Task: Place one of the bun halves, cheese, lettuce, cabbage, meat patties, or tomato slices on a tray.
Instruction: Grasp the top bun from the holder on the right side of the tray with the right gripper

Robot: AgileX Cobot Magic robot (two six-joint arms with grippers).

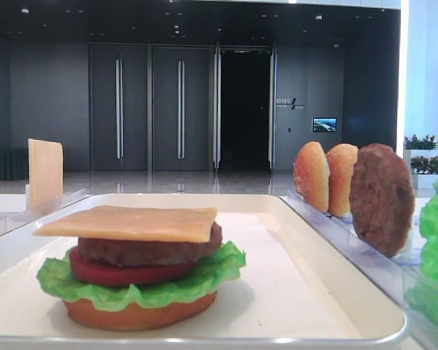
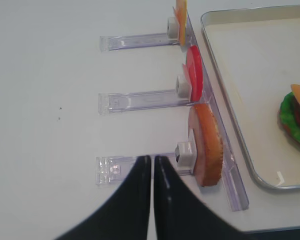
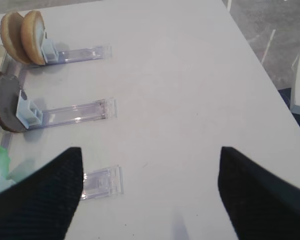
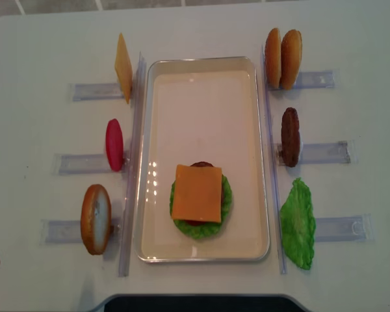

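Note:
On the white tray [image 4: 157,130] stands a stack topped by a cheese [image 4: 196,192] slice, over patty, tomato, lettuce and a flat bun. Two bun halves [image 4: 283,51] stand upright in the back right rack, a meat patty [image 4: 290,136] in the rack below them, and lettuce [image 4: 298,224] lies nearest on that side. On the left stand another cheese slice [image 4: 123,67], a tomato slice [image 4: 114,144] and a flat orange bun [image 2: 207,145]. My right gripper [image 3: 150,150] is open over bare table right of the racks. My left gripper [image 2: 152,158] is slightly open and empty over the orange bun's rail. Cabbage is out of view.
Clear plastic racks [image 4: 318,153] run outward from both long sides of the tray. The white table's right edge [image 3: 260,70] lies just beyond my right gripper, with floor past it. The table's front edge [image 2: 270,231] is close below my left gripper.

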